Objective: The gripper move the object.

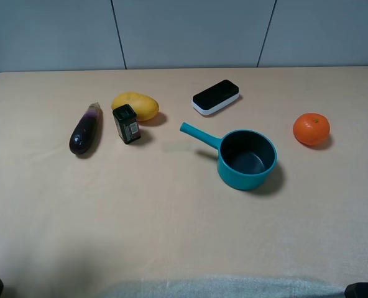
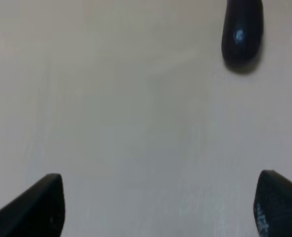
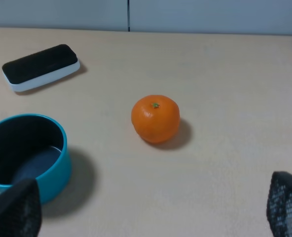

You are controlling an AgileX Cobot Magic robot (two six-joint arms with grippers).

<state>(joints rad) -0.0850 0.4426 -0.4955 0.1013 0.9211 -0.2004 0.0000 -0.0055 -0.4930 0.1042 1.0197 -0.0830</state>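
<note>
— Eggplant (image 1: pixel 86 129) lies untouched at nine o'clock on the table (image 1: pixel 171 236), beside the black box (image 1: pixel 127 123), stem pointing to twelve.

— And the left gripper (image 2: pixel 158 207)?

— Fingers spread wide, holding nothing, eggplant ahead at one o'clock: probably lining up a grab.

Left end effector (image 2: pixel 158 207) & right end effector (image 3: pixel 151 212) both spread wide, empty

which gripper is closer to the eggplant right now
Left. The left gripper stands open over bare table with the eggplant just ahead of it. The right gripper faces the orange and the teal pan, on the table's far side.
</note>
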